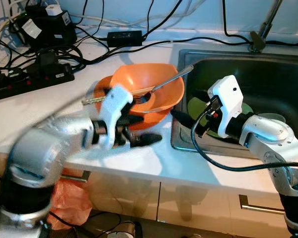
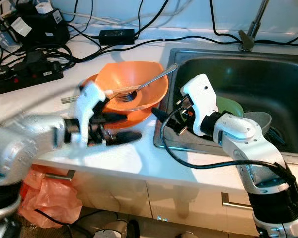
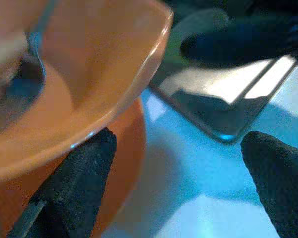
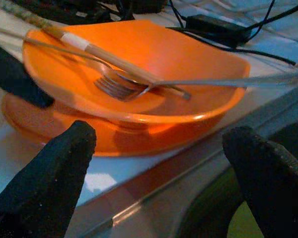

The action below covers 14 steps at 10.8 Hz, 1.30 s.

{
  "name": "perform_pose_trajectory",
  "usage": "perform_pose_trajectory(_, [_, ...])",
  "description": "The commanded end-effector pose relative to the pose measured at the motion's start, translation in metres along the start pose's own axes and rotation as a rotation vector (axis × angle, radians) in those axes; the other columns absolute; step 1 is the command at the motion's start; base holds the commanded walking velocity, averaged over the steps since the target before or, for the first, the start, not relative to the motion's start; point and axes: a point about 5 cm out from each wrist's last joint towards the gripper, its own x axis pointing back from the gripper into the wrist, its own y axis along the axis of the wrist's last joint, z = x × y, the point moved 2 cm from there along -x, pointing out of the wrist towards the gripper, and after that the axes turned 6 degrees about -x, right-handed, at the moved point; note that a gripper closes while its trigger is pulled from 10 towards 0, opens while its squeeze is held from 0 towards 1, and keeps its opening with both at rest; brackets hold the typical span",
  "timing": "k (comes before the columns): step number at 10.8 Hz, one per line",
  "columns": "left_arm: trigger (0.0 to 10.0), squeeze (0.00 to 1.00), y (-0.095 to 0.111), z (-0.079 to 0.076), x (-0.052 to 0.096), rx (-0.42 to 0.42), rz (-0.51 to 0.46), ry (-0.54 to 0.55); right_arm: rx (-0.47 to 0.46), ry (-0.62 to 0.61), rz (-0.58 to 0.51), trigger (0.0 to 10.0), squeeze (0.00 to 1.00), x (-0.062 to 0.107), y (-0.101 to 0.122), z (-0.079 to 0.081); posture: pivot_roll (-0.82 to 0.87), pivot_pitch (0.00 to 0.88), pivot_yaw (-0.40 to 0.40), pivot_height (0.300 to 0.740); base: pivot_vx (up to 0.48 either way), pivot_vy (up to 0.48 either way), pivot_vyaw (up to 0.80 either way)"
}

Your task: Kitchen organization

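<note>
An orange bowl [image 1: 149, 87] sits on an orange plate [image 1: 102, 88] on the white counter, just left of the sink [image 1: 248, 67]. A metal fork [image 1: 164, 83] and a wooden chopstick [image 1: 93, 99] lie in the bowl. My left gripper [image 1: 141, 130] is open at the near side of the plate, one finger under the bowl's rim [image 3: 154, 44]. From the sink side, my right gripper [image 2: 164, 121] is open, hovers over the sink's edge and points at the bowl [image 4: 154, 59], with the fork [image 4: 114, 84] ahead of it.
A green plate [image 2: 231, 105] and a grey dish [image 2: 258, 121] lie in the sink, with the tap [image 1: 263, 29] behind. Power strips and tangled cables [image 1: 35, 74] crowd the back left of the counter. An orange bag [image 1: 69, 198] hangs below the counter edge.
</note>
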Motion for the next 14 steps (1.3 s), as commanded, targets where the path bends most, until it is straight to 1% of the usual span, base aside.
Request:
perform_pose_trajectory(1, [10.0, 0.00, 0.015, 0.000, 0.008, -0.035, -0.046, -0.005, 0.026, 0.004, -0.017, 10.0, 0.00, -0.001, 0.006, -0.002, 0.06, 0.057, 0.058, 0.740, 0.000, 0.000, 0.00])
perform_pose_trajectory(2, [10.0, 0.00, 0.022, 0.002, 0.010, -0.044, -0.068, -0.002, 0.030, 0.003, -0.019, 10.0, 0.00, -0.002, 0.007, -0.003, 0.06, 0.054, 0.058, 0.740, 0.000, 0.000, 0.00])
perform_pose_trajectory(3, [10.0, 0.00, 0.024, 0.002, 0.011, -0.046, -0.074, -0.004, 0.031, 0.003, -0.020, 10.0, 0.00, -0.002, 0.007, -0.004, 0.06, 0.054, 0.058, 0.740, 0.000, 0.000, 0.00])
perform_pose_trajectory(4, [10.0, 0.00, 0.034, -0.008, 0.015, -0.065, -0.119, -0.064, 0.036, 0.003, -0.026, 10.0, 0.00, -0.003, 0.009, -0.005, 0.06, 0.047, 0.053, 0.740, 0.000, 0.000, 0.00])
perform_pose_trajectory(5, [10.0, 0.00, 0.048, -0.014, 0.023, -0.081, -0.181, -0.124, 0.043, 0.001, -0.030, 10.0, 0.00, -0.004, 0.010, -0.008, 0.06, 0.042, 0.047, 0.740, 0.000, 0.000, 0.00])
perform_pose_trajectory(6, [10.0, 0.00, 0.052, -0.012, 0.025, -0.074, -0.204, -0.118, 0.045, 0.000, -0.032, 10.0, 0.00, -0.005, 0.010, -0.008, 0.06, 0.041, 0.046, 0.740, 0.000, 0.000, 0.00])
perform_pose_trajectory(7, [10.0, 0.00, 0.063, 0.005, 0.027, -0.103, -0.279, -0.007, 0.041, -0.020, -0.050, 10.0, 0.00, -0.007, 0.014, -0.012, 0.06, 0.036, 0.041, 0.740, 0.000, 0.000, 0.00])
perform_pose_trajectory(8, [10.0, 0.00, 0.072, 0.018, 0.026, -0.106, -0.362, 0.106, 0.033, -0.039, -0.073, 10.0, 0.00, -0.008, 0.018, -0.015, 0.05, 0.035, 0.039, 0.740, 0.000, 0.000, 0.00])
perform_pose_trajectory(9, [10.0, 0.00, 0.077, 0.028, 0.024, -0.098, -0.413, 0.201, 0.021, -0.060, -0.101, 10.0, 0.00, -0.008, 0.021, -0.017, 0.05, 0.034, 0.038, 0.740, 0.000, 0.000, 0.00])
perform_pose_trajectory(10, [10.0, 0.00, 0.079, 0.040, 0.020, -0.126, -0.482, 0.363, 0.012, -0.109, -0.146, 10.0, 0.00, -0.010, 0.028, -0.022, 0.05, 0.033, 0.035, 0.740, 0.000, 0.000, 0.00])
perform_pose_trajectory(11, [10.0, 0.00, 0.071, 0.044, 0.015, -0.085, -0.530, 0.451, -0.004, -0.153, -0.192, 10.0, 0.00, -0.010, 0.034, -0.025, 0.04, 0.032, 0.034, 0.740, 0.000, 0.000, 0.00])
perform_pose_trajectory(12, [10.0, 0.00, 0.054, 0.049, 0.008, -0.015, -0.589, 0.601, -0.028, -0.237, -0.249, 10.0, 0.00, -0.011, 0.040, -0.031, 0.04, 0.032, 0.031, 0.740, 0.000, 0.000, 0.00])
perform_pose_trajectory(13, [10.0, 0.00, 0.042, 0.048, 0.005, 0.016, -0.616, 0.683, -0.031, -0.305, -0.292, 10.0, 0.00, -0.010, 0.043, -0.035, 0.03, 0.035, 0.027, 0.740, 0.000, 0.000, 0.00])
perform_pose_trajectory(14, [10.0, 0.00, 0.032, 0.045, -0.001, 0.005, -0.617, 0.742, -0.050, -0.353, -0.322, 10.0, 0.00, -0.010, 0.044, -0.036, 0.02, 0.035, 0.026, 0.740, 0.000, 0.000, 0.00])
